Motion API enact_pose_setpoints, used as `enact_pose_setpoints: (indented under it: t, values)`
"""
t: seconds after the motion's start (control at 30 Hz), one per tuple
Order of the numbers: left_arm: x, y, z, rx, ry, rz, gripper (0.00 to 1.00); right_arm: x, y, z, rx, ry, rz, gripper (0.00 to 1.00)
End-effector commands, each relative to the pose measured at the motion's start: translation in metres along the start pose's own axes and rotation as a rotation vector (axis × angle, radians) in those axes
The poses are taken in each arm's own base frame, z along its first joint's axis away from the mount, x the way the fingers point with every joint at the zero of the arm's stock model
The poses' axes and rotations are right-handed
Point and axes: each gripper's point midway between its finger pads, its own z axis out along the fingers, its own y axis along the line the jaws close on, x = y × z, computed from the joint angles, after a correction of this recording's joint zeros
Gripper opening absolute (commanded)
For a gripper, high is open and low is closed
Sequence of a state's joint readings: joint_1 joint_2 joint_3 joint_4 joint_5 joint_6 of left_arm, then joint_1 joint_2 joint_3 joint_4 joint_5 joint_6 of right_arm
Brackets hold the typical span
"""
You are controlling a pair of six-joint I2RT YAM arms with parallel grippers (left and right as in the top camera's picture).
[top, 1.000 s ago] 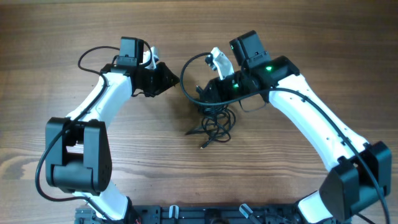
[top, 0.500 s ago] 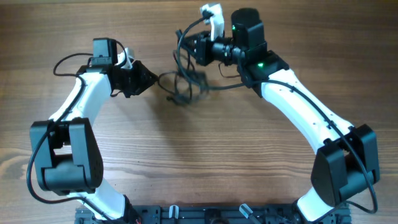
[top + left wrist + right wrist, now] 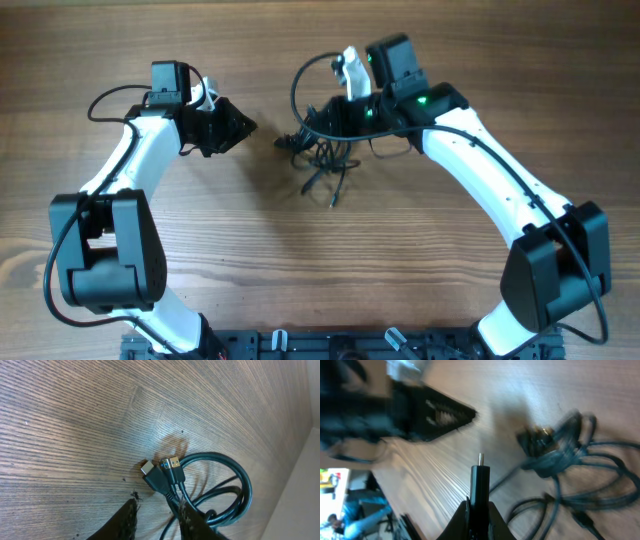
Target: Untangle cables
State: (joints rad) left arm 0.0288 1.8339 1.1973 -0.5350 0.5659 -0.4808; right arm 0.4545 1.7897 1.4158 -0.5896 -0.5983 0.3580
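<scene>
Black cables [image 3: 325,160], thin rubbery cords with small plug ends, hang in a loose knotted clump from the right gripper, above the pale brown wood-grain table [image 3: 300,290]. They hang a little beyond its middle, between the two white-and-black arms. Several loops cross over one another, and a couple of straight ends poke out toward the near edge.

The right gripper [image 3: 479,510] is pinched tight on one slim black plug [image 3: 480,477] of that tangle. The plug stands straight up out of its fingers with a small metal pin at the tip, and the rest of the cords trail off blurred beside it.

The left gripper [image 3: 245,127] points at the clump from the left, near it but apart. Its fingers stand a narrow way apart with nothing between them. Just ahead of them two flat black connectors [image 3: 160,472] with metal tips hang side by side above the wood, their cords curling back into a round coil.
</scene>
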Motion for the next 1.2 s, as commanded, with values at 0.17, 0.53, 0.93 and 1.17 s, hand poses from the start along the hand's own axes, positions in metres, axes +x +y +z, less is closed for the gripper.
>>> enact_pose_setpoints:
  t: [0.17,0.53,0.93,1.17]
  values:
    - [0.014,-0.034,-0.005,0.199,0.099,0.116,0.34,0.005,-0.031,0.006,0.137,-0.006,0.014,0.05]
    - [0.061,-0.041,-0.011,0.241,0.313,-0.093,0.31,-0.002,-0.029,0.007,0.127,-0.033,0.015,0.06]
    - [0.084,-0.05,0.007,0.15,0.355,-0.175,0.42,-0.003,-0.028,0.007,0.126,-0.036,0.013,0.06]
    - [0.086,-0.051,0.009,0.136,0.357,-0.192,0.43,-0.003,-0.028,0.007,0.125,-0.038,0.012,0.06]
